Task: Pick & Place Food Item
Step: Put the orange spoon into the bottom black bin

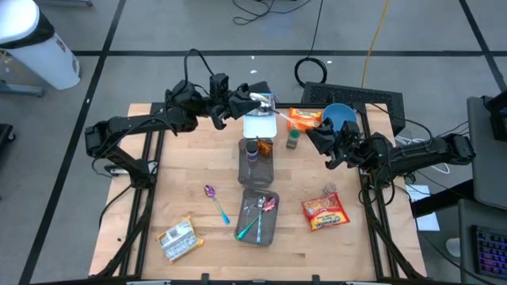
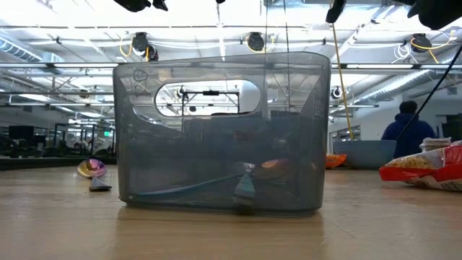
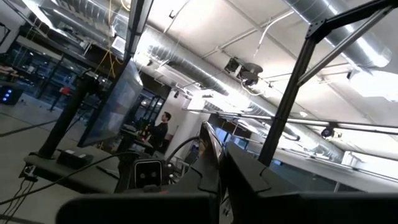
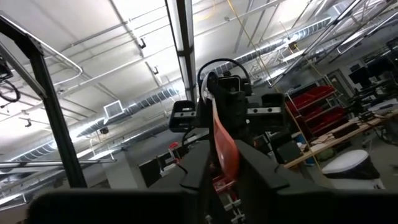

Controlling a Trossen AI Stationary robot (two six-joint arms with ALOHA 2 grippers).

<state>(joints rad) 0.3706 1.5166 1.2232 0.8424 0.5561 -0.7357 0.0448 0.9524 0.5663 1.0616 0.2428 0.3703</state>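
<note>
Item: spoon with an orange-red end, held in the air above the far middle of the worktop (image 1: 142, 198), between a white tub (image 1: 257, 124) and a blue bowl (image 1: 339, 117). Long axis: roughly along the line joining the two hands, rising slightly toward the left arm's side. Right hand (image 1: 317, 133): at the spoon's orange-red end, fingers opening. Left hand (image 1: 247, 103): closed on the spoon's other end, fingers together; a thin edge stands between them. Nearer arm: right, already on the item; the left already grips its other end, so the transfer is under way. View notes: the overhead view gives the layout and the held spoon. The right wrist view gives the spoon's orange-red end in the grip, with the left hand squarely opposite. The left wrist view gives only shut fingers against the ceiling. The low view shows a clear bin (image 2: 220, 130) filling the frame, with dark parts of both arms at the top edge.
</note>
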